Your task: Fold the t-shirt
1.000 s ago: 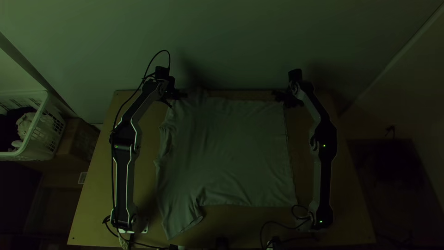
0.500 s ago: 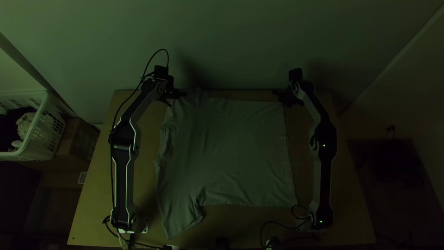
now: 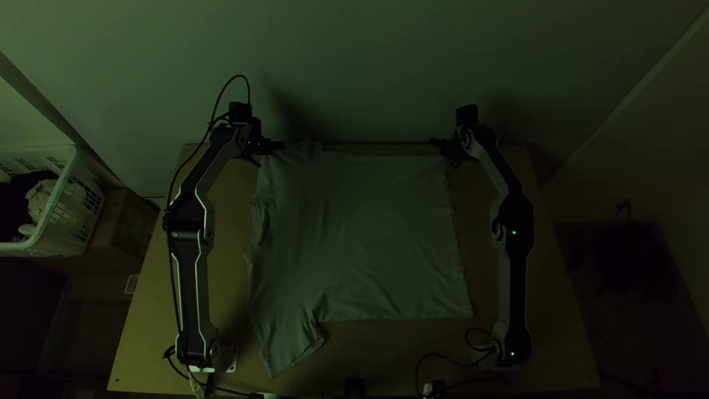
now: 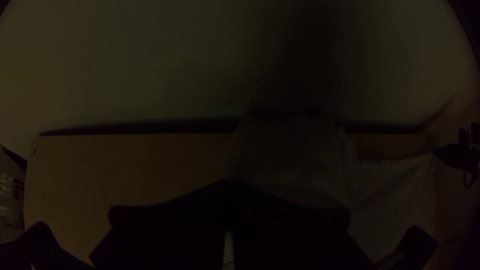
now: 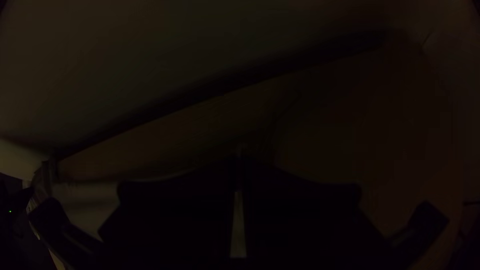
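The surface (image 3: 148, 310) is largely covered between the arms by the t-shirt (image 3: 362, 236), spread almost flat and unfolded, its body lying on the bases' side of both grippers. Its long axis is laid from the neck edge (image 3: 258, 225), on the left gripper's side, to the hem (image 3: 456, 244), on the right gripper's side. The near sleeve (image 3: 288, 343) is stretched out well apart from the left gripper, towards the bases. By the far sleeve, cloth appears pinched in the left gripper (image 3: 281, 145); the hem's far corner seems to be pinched in the right gripper (image 3: 434, 142). Each end is thus best served by its nearer arm, and the far side should be carried over the body towards the bases, both corners kept level.
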